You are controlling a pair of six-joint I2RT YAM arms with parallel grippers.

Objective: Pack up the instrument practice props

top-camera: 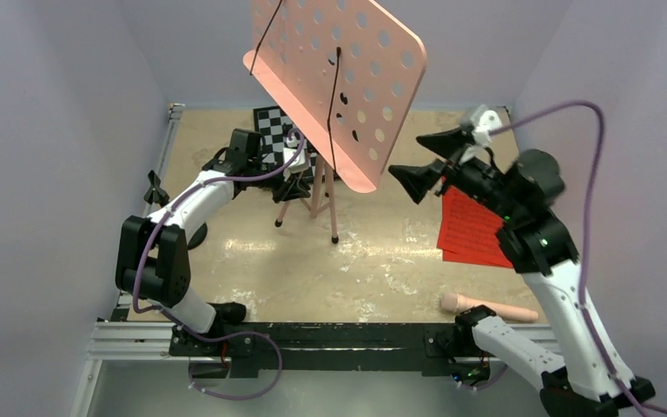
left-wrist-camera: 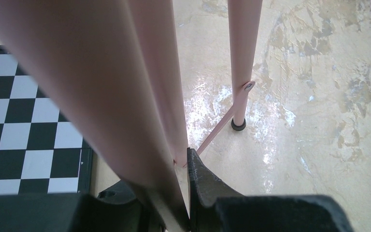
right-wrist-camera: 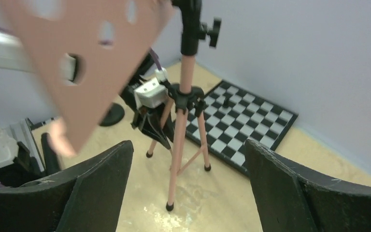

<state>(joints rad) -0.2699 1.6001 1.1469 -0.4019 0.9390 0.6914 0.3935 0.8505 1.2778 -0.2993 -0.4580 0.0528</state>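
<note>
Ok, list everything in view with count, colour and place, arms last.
music stand with hole-perforated desk and thin tripod legs: one, pink, upright mid-table.
printed paper sheets: a few overlapping, red, flat on the right side.
smooth tube: one, peach, lying near the right arm's base.
round-base peg stand: one, black, left edge.
checkered chessboard: one, black-and-white, far side behind the stand.
table: one, scuffed beige.
left gripper: black, shut on a tripod leg.
right gripper: black, open, raised beside the desk's lower edge.

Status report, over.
Left gripper shut on music stand leg. Right gripper open, near desk edge. Chessboard behind the tripod.
</note>
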